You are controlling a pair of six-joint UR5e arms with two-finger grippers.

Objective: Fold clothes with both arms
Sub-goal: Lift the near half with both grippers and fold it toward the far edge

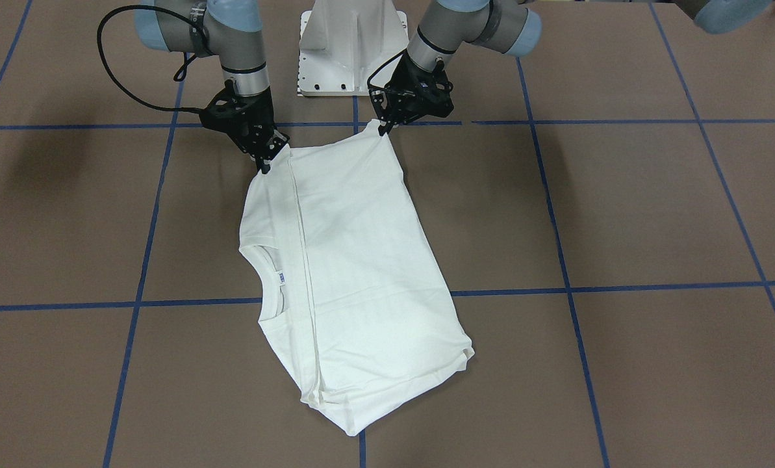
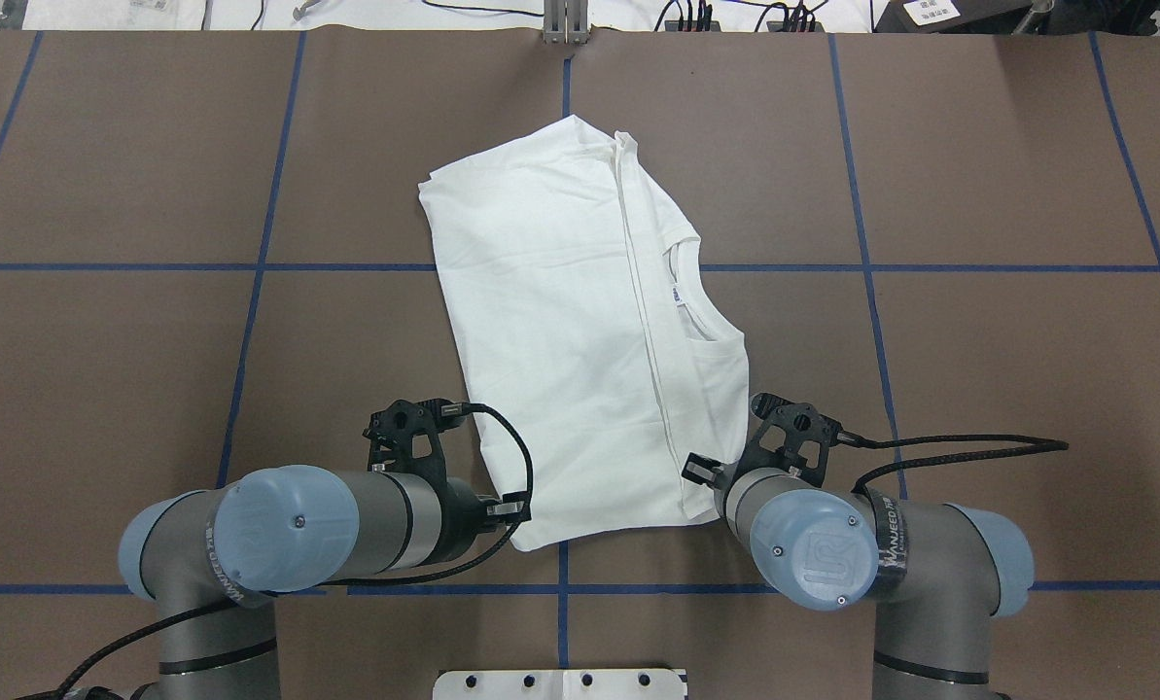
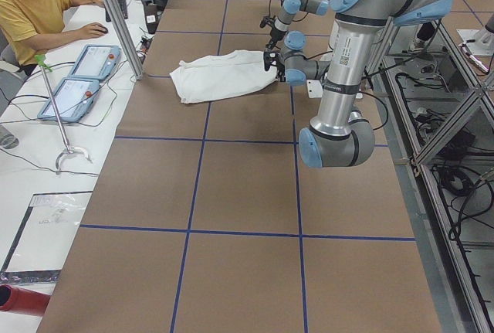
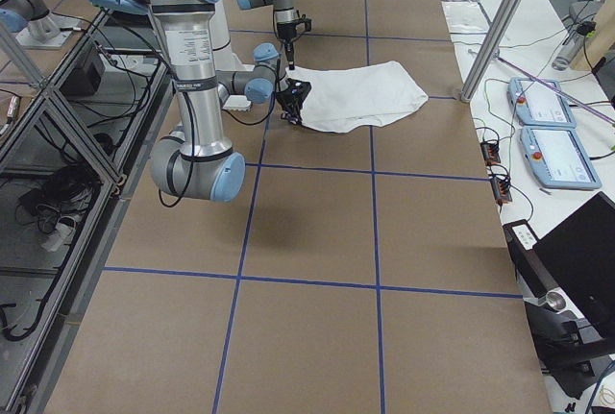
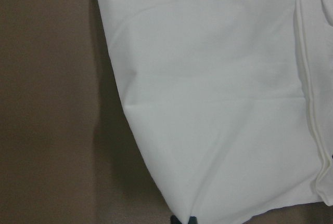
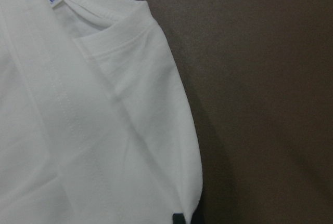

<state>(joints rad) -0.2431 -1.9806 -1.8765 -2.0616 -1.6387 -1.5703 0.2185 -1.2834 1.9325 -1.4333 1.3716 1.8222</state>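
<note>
On the overhead view's left, the black two-finger left gripper (image 1: 382,129) sits at the near-left corner of the white knit T-shirt (image 2: 560,321). Its fingers are pinched together on that corner. In the left wrist view the dark fingertips (image 5: 183,219) meet right at the cloth's lower edge.

The T-shirt lies roughly at the middle of the brown table with blue tape lines (image 2: 978,389), slightly askew. It is already folded into a narrow panel, with one side laid over along a long straight seam (image 2: 643,311). The ribbed round collar (image 2: 711,329) and small blue-printed neck tag (image 2: 675,295) show on the right side.

I judge the cloth light, limp and fairly grippy. It will sag between two held points and drag on the table, so layers may slide apart if only the top one is caught. The corners of the near edge look like the sensible places to hold, taking every layer and moving both ends together.

On the right, the black two-finger right gripper (image 1: 265,164) is closed on the near-right corner, some way from the collar. Its fingertips (image 6: 184,218) are together at the cloth's edge in the right wrist view.
</note>
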